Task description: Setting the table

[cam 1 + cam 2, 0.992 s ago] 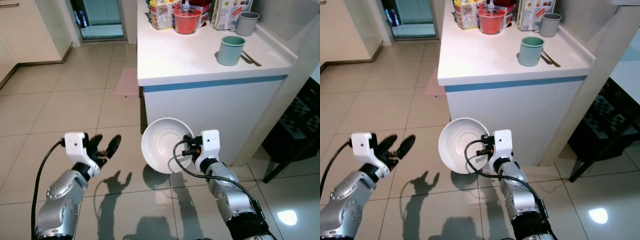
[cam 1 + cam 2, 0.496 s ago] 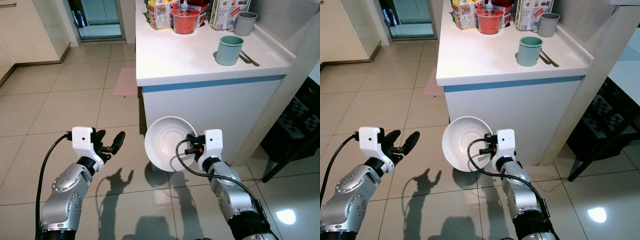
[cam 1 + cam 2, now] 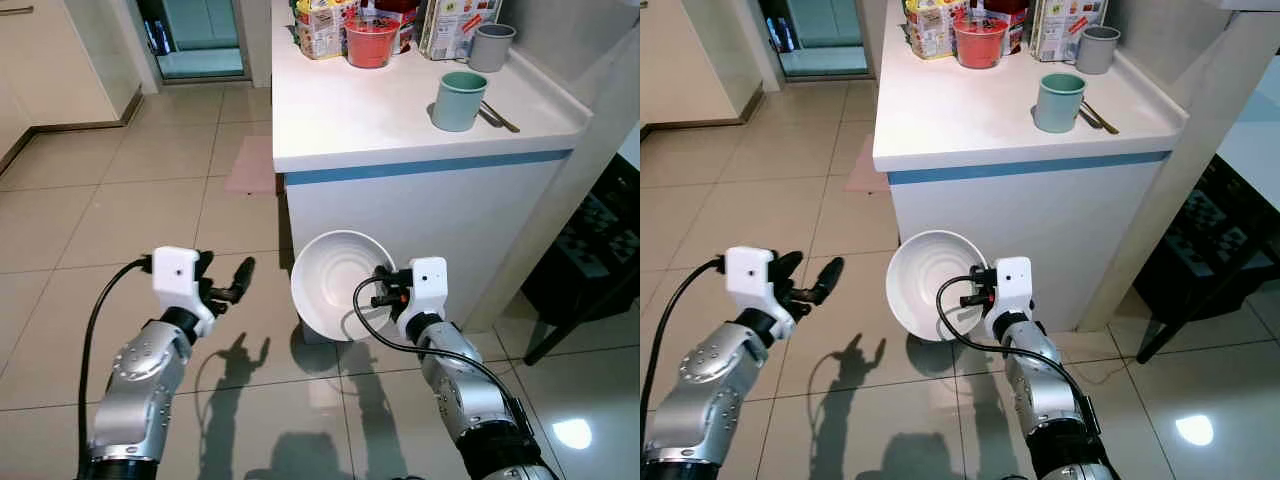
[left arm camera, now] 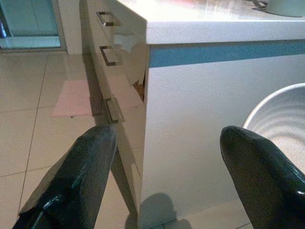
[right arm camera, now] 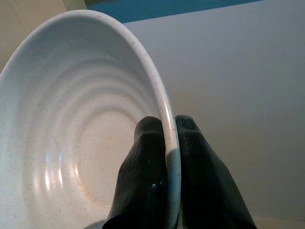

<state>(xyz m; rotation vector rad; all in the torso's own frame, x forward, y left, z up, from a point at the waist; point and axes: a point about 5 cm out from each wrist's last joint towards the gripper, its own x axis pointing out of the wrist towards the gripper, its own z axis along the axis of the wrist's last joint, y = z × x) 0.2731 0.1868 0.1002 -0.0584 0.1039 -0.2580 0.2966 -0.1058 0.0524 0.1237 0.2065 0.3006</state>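
Right wrist view: the white bowl (image 5: 95,133) is pinched at its rim by the right gripper (image 5: 167,143), best lifted level onto the worktop's (image 3: 380,120) front edge, while the left gripper (image 3: 225,285) is held spread and unladen

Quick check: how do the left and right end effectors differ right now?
The left end effector is open and holds nothing, while the right end effector is shut on the rim of the white ribbed ceramic bowl. The left one hovers over the tiled floor; the right one sits before the white counter. Both have two black fingers.
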